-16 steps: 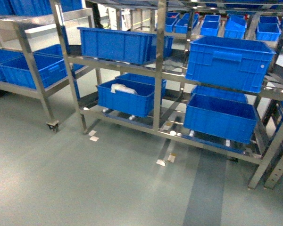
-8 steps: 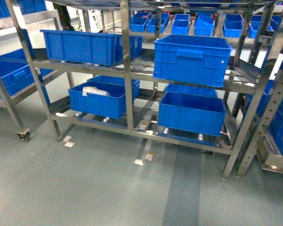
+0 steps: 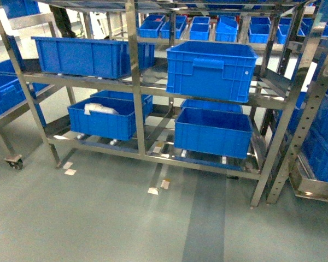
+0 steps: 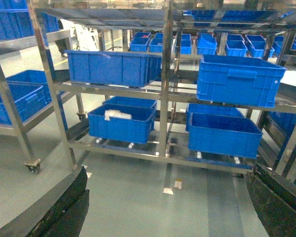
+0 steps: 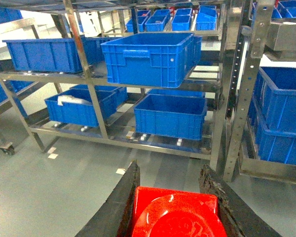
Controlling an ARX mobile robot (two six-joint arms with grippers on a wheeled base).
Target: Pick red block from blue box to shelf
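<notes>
- The small glossy red plastic block sits low in the right wrist view, its shiny top catching white glare, with a faint round raised form on it that is hard to make out.
- The right gripper has its two dark, rough-edged fingers closed against the block's left and right sides, so the block is held between them.
- The left gripper is spread wide: one black finger shows at the lower left corner of its wrist view and the other at the lower right, with only grey floor between them and nothing held.
- Ahead stands the tall stainless-steel shelf with square uprights and horizontal rails.
- On its upper rail rest a long bright blue ribbed crate at left and a deeper bright blue crate at right.
- On the bottom tier a blue crate with a white bundle in it sits at left, and another blue crate sits at right.
- Compared with half a second ago, the whole shelf has slid leftward in the head view, and a perforated steel upright with more blue crates behind it now shows more fully at the right edge.
- Small pale scraps lie on the floor in front of the shelf.
</notes>
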